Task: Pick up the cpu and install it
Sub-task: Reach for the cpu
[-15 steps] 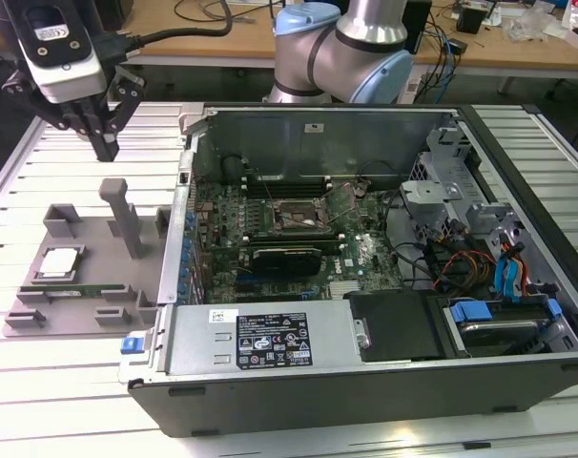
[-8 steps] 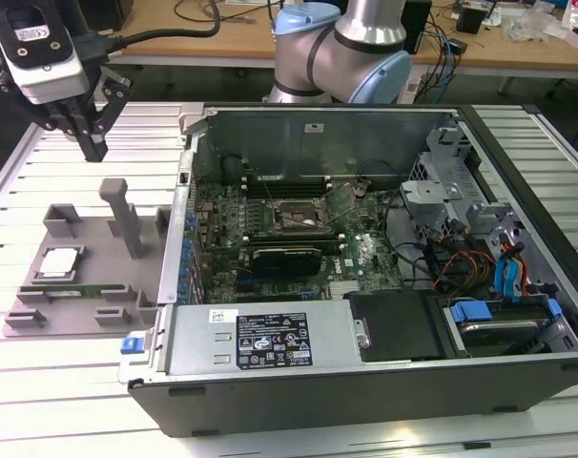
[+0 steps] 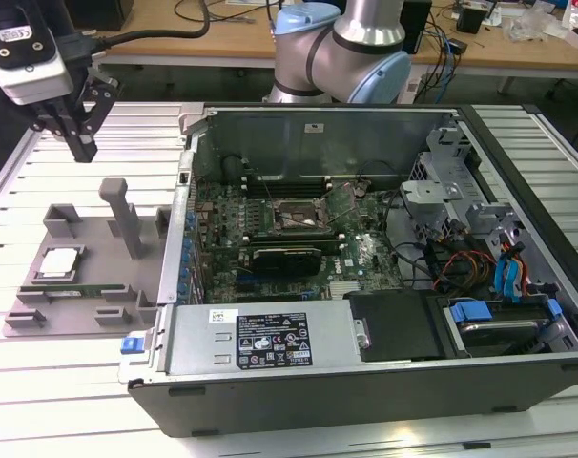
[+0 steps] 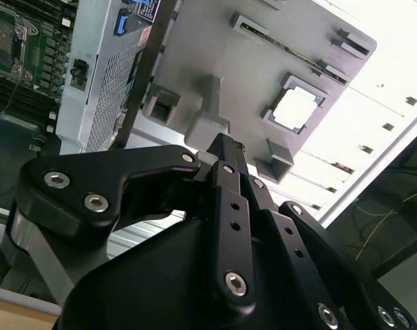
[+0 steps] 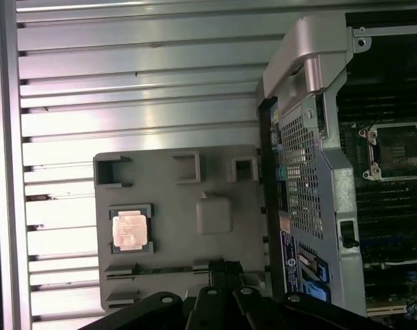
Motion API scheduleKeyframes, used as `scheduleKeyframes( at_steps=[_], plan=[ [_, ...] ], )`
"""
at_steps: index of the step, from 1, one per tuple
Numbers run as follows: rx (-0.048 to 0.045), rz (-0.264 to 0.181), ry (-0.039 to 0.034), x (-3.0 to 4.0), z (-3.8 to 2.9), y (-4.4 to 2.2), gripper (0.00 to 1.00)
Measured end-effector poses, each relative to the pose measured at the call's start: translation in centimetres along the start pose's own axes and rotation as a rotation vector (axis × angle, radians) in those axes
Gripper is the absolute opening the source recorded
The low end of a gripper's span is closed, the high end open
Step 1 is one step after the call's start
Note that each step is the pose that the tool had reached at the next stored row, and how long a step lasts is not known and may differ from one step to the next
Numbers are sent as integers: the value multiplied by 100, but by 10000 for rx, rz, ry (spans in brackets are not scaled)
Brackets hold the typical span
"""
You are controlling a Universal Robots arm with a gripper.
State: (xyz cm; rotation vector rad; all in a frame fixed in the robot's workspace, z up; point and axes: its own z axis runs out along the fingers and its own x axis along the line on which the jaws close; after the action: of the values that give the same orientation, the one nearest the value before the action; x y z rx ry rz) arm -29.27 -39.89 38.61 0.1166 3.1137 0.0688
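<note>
cpu (image 3: 58, 262) sits flat in its square pocket on the grey tray (image 3: 89, 229), on the exterior view's left of the open computer case (image 3: 365, 405). The socket (image 3: 299, 218) inside looks empty. It's a square part, so no long axis; its edges run with the tray's. My gripper (image 3: 82, 148) hangs well above the tray's far edge, fingers closed together on nothing. From there the cpu is down and toward the camera, clear of the upright post (image 3: 127, 215).

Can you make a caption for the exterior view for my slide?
End effector hangs near the grey tray holding the cpu, beside the open computer case.
</note>
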Motion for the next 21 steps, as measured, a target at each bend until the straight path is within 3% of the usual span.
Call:
scheduleKeyframes(
  at_steps=[10,14,21],
  plan=[
    [0,0,0,139,5,-11,11],
    [0,0,-1,236,9,-18,11],
    [-1,0,0,346,13,-27,11]
  ],
)
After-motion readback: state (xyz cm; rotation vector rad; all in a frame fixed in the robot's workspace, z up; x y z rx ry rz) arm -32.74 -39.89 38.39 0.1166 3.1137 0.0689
